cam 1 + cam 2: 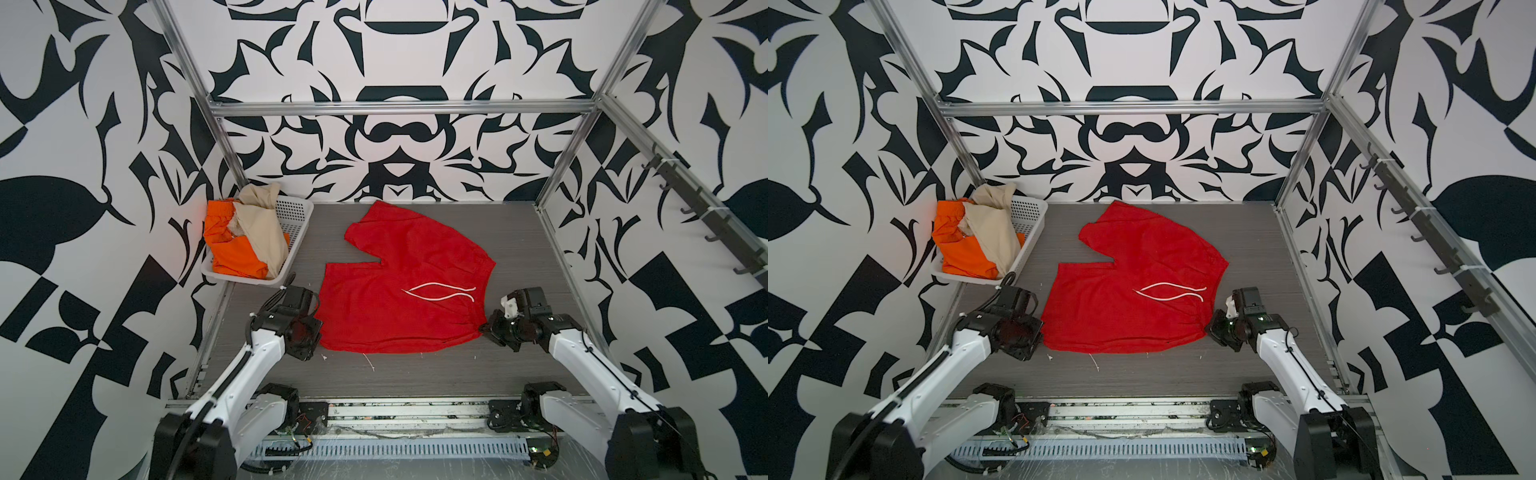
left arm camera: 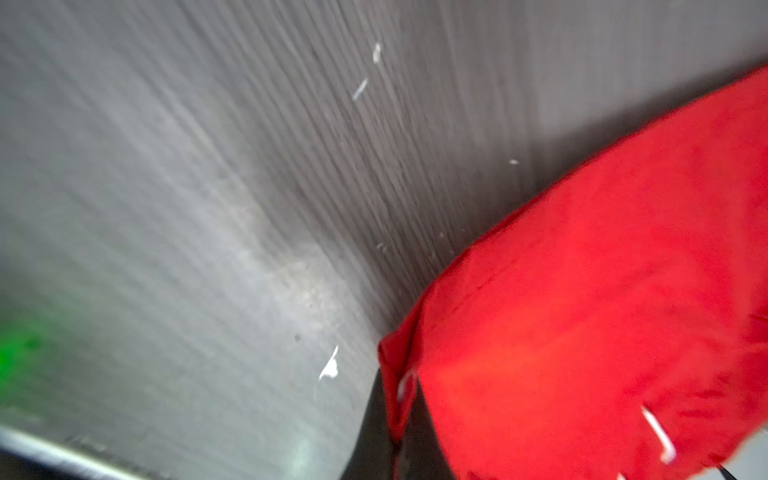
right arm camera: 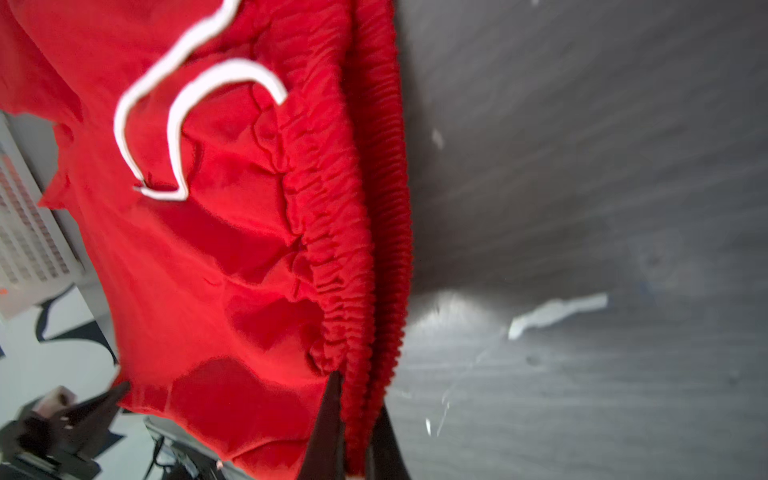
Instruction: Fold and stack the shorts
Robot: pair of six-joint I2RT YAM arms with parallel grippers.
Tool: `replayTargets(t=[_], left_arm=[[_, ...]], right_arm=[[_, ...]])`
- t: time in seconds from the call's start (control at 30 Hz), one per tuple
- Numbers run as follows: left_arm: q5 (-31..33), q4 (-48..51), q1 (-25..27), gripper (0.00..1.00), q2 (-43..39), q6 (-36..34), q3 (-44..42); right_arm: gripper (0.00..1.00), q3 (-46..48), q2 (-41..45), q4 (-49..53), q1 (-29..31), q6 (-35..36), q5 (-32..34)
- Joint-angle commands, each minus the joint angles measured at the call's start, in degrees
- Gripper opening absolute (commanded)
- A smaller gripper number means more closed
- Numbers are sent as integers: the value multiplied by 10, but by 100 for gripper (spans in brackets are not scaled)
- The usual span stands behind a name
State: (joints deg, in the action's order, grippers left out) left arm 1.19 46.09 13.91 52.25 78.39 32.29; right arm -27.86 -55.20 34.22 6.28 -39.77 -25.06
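The red shorts (image 1: 407,282) (image 1: 1133,286) lie spread flat on the grey table, waistband to the right, white drawstring (image 1: 440,291) on top. My left gripper (image 1: 318,330) (image 2: 399,399) is shut on the near left hem corner of the red shorts (image 2: 602,291). My right gripper (image 1: 484,328) (image 3: 359,395) is shut on the gathered elastic waistband at the near right corner of the red shorts (image 3: 232,257). The orange shorts (image 1: 232,245) and the beige shorts (image 1: 262,224) lie crumpled in the white basket (image 1: 299,216) at the back left.
An aluminium frame runs round the table, with a rail of dark hooks (image 1: 698,208) on the right. Small white scraps (image 1: 370,361) lie near the front hem of the red shorts. A slotted cable duct (image 1: 395,449) runs along the front edge between the arm bases.
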Motion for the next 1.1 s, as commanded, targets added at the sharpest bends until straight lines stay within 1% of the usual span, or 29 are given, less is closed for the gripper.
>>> replayTargets(t=[0.0, 0.07, 0.13, 0.2, 0.3, 0.4, 0.5, 0.67, 0.8, 0.97, 1.07], left_arm=[[46, 117, 3, 0, -58, -4, 33], [69, 143, 3, 0, -74, -31, 68], [100, 176, 3, 0, -62, -72, 120], [131, 204, 3, 0, -32, -123, 185], [168, 220, 3, 0, 27, -196, 278], [209, 204, 3, 0, 84, -271, 370], [233, 176, 3, 0, 153, -335, 462], [242, 133, 3, 0, 272, -426, 592], [243, 108, 4, 0, 343, -466, 684], [236, 79, 6, 0, 395, -497, 759], [215, 35, 8, 0, 402, -513, 772]], right_arm=[[0, -38, 31, 107, 8, 23, -1], [0, -64, 55, 121, 8, 16, -8], [0, -103, 66, 150, 8, 15, 3], [0, -141, 60, 182, 8, 15, 5], [0, -183, 42, 219, 8, 22, -16], [0, -231, 23, 253, 8, 45, -11], [0, -295, -25, 288, 1, 78, -9], [0, -389, -105, 321, -12, 130, -32], [0, -447, -153, 350, -35, 165, -38], [0, -507, -195, 369, -61, 186, -39], [0, -539, -216, 383, -66, 196, -40]])
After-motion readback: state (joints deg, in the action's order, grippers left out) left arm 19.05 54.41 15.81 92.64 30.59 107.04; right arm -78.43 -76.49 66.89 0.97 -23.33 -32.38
